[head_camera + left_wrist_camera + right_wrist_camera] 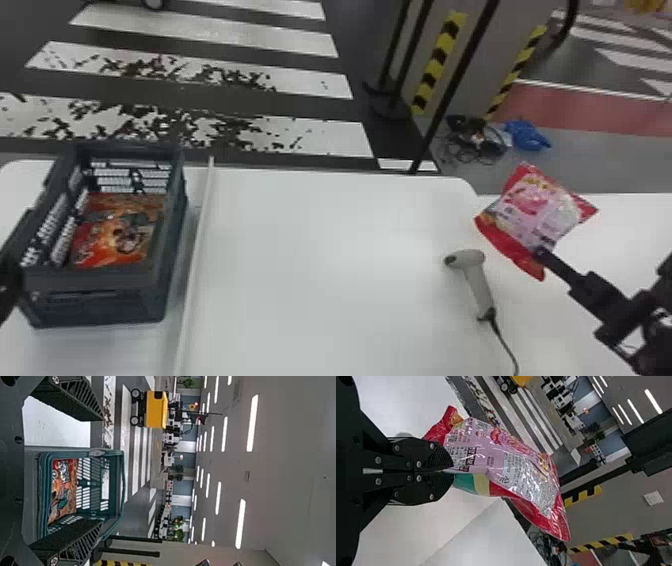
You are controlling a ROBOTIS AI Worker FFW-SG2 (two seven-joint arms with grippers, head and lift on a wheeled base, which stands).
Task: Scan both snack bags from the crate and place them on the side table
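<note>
My right gripper (542, 254) is at the right, above the white tabletop, shut on the edge of a red and pink snack bag (542, 207). The right wrist view has that gripper (451, 471) with its fingers together and the snack bag (506, 467) extending outward from them. An orange-red snack bag (117, 232) lies inside the dark crate (95, 282) at the left. In the left wrist view my left gripper (103, 471) stands open, fingers wide apart, facing the crate (121, 477) and its snack bag (63, 489). A grey scanner (477, 285) lies on the table, left of the held bag.
A thin white strip (197, 250) runs along the table between crate and scanner. The scanner's black cable (505, 345) trails to the front edge. Beyond the right gripper is the side table's white top (635, 220). Black posts (452, 90) stand behind the table.
</note>
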